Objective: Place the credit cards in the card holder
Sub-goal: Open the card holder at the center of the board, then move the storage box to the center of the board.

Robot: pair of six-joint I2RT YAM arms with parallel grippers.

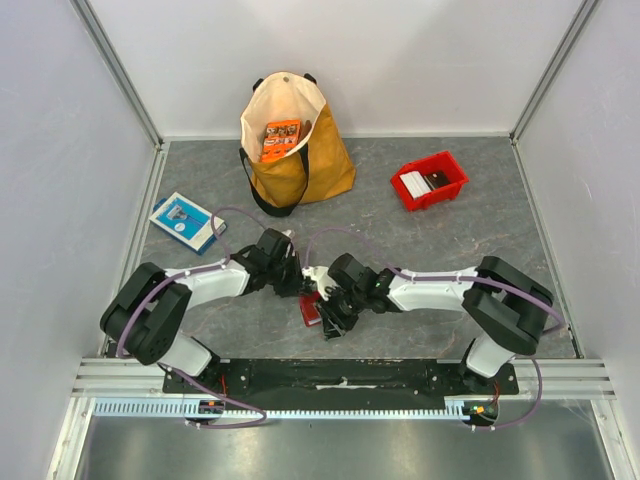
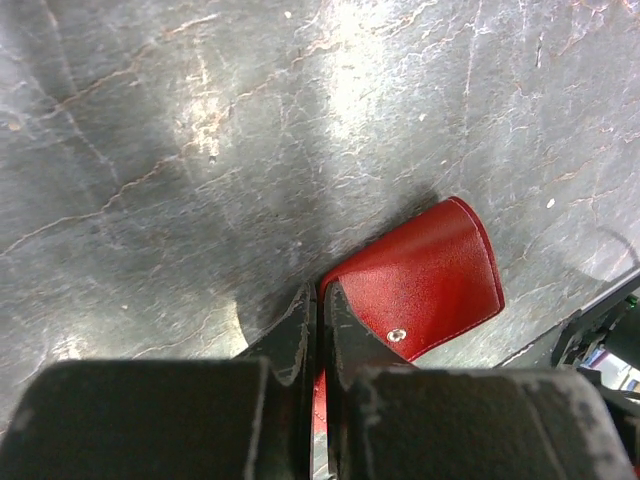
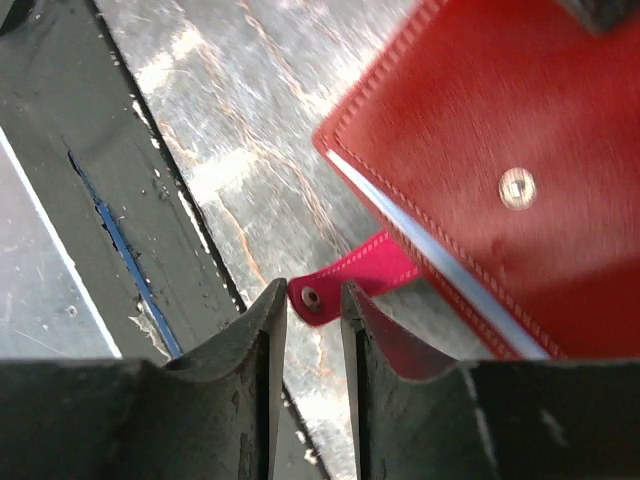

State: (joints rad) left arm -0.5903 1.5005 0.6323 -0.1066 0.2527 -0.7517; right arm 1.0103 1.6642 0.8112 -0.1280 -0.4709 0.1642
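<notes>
The flat red leather card holder point(image 2: 430, 275) lies on the grey table point(image 1: 450, 260) between the arms. The left gripper point(image 2: 318, 293) pinches its edge. The right gripper point(image 3: 312, 292), fingers slightly apart, frames the snap tab point(image 3: 360, 268). Better to regrip the tab firmly, then unfold slowly.

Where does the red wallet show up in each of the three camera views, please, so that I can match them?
Top view: wallet, low centre, small and partly hidden.
Left wrist view: wallet, right of centre, reaching towards the bottom edge.
Right wrist view: wallet, upper right, its tab pointing down-left.
Shared landmark: the metal snap stud on the red cover, seen in both wrist views; too small to tell in the top view.
</notes>
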